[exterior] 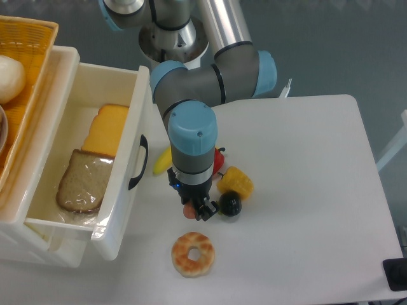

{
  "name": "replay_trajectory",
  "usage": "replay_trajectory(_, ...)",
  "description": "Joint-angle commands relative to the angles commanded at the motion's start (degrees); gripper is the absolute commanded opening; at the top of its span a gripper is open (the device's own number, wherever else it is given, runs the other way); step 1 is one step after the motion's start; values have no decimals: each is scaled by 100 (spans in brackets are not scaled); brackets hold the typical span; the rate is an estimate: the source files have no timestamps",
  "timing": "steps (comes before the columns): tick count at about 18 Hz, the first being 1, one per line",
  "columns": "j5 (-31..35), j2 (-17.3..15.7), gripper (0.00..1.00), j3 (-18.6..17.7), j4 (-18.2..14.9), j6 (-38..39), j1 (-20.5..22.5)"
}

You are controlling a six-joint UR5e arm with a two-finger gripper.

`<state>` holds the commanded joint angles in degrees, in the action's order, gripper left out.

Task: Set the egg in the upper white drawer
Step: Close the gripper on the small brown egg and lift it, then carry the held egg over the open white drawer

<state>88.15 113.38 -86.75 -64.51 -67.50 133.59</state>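
Note:
The egg (188,210) is a small salmon oval held above the table in the gripper's fingers, only partly showing. My gripper (196,210) points straight down over it, with one black finger (205,212) visible to the egg's right. The wrist hides most of the fingers. The upper white drawer (121,190) stands pulled open to the left, with its black curved handle (137,162) facing the gripper. A slice of bread (81,182) and a yellow slab (105,130) lie inside the drawer.
A black plum (230,204) sits just right of the gripper, with a yellow corn piece (236,182) and a red item (219,159) behind it. A banana (161,162) lies near the drawer front, a donut (193,254) in front. The wicker basket (32,70) holds a white ball (9,77).

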Motion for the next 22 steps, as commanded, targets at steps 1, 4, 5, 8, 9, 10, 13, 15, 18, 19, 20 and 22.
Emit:
replay_trajectory(1,9,0,28,-26,0,26,0)
replay_trajectory(4,-26,9,28,70,0,324,-9)
replay_trajectory(5,-17,0,28,122,-9,404,-9)
replay_trajectory(8,-9,-149,28,132,-289,492,26)
replay_trajectory(9,-9,-184,28,132,-386,632,35)
replay_trajectory(10,0,-237,28,132,-509,885,35)
replay_trajectory(13,9,-552,28,114,-869,1712,44)
replay_trajectory(15,-35,-764,29,114,-1054,2335,61)
replay_trajectory(18,-157,-1001,29,105,-1142,3005,62)
replay_trajectory(19,-289,-1080,29,105,-1134,3102,70)
replay_trajectory(20,-455,-1168,29,105,-1134,3198,88)
replay_trajectory(22,-772,-1352,29,105,-1116,3366,184)
